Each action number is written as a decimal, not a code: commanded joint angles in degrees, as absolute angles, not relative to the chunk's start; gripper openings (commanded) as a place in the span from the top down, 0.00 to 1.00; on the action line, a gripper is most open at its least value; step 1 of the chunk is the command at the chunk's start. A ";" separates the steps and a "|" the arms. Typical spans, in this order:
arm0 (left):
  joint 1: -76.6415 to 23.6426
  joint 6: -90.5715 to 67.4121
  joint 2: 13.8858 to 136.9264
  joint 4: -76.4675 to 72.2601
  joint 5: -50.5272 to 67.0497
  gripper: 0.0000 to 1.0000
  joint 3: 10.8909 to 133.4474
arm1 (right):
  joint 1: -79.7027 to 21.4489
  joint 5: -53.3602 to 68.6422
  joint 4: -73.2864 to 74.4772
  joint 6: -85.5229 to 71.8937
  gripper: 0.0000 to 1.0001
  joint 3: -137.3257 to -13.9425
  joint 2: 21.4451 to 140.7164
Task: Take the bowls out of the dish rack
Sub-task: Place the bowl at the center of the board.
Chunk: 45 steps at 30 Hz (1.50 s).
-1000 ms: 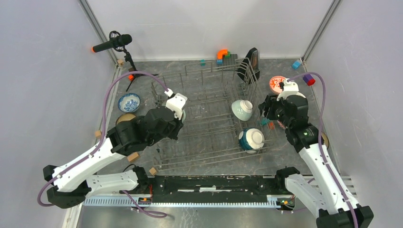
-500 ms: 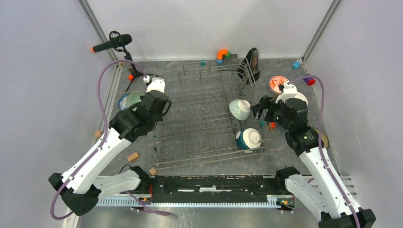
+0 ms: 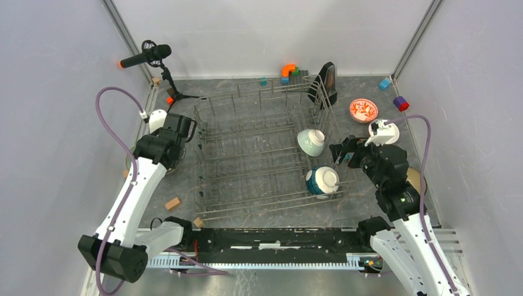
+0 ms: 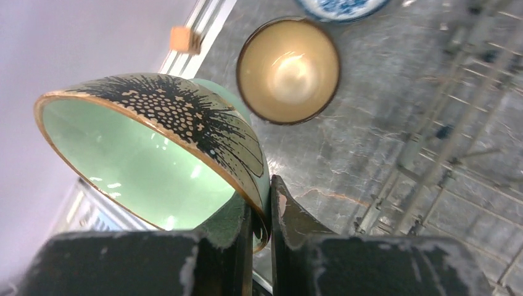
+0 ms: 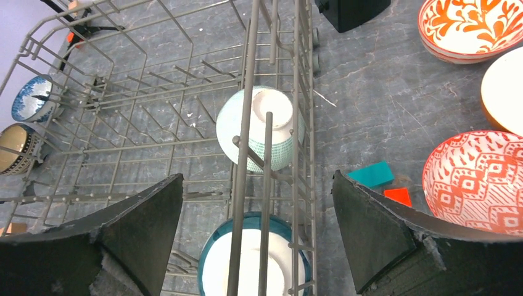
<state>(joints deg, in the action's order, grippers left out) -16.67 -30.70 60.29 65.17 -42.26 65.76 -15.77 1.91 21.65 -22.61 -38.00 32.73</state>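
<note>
Your dark marbled table (image 3: 358,86) carries the wire dish rack (image 5: 250,74) at its centre. On your left, a tan bowl (image 4: 288,69) and a blue-white bowl (image 4: 341,6) sit near a microphone (image 3: 147,57) on its stand. On your right stand a red-floral bowl (image 3: 363,110) and a red-lattice bowl (image 5: 478,182), with a teal block (image 5: 370,174) and a red block (image 5: 398,196) beside it. Wooden blocks (image 3: 172,203) lie near the front-left corner.
</note>
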 commanded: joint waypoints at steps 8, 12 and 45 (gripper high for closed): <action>-1.87 -56.29 69.24 71.39 -41.24 0.98 58.99 | -17.24 3.00 20.30 -23.78 0.05 -35.33 31.03; 5.13 -56.01 69.84 67.19 -36.75 0.98 54.25 | -17.30 3.36 20.35 -23.92 0.04 -35.24 30.63; 14.14 -52.47 81.56 55.00 -29.99 0.51 50.56 | -18.33 3.52 20.73 -23.03 0.04 -34.77 28.29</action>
<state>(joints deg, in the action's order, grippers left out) 13.80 -53.01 83.31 55.81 -29.76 50.24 -17.63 3.38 18.72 -23.97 -35.70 28.93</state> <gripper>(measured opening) 0.429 0.954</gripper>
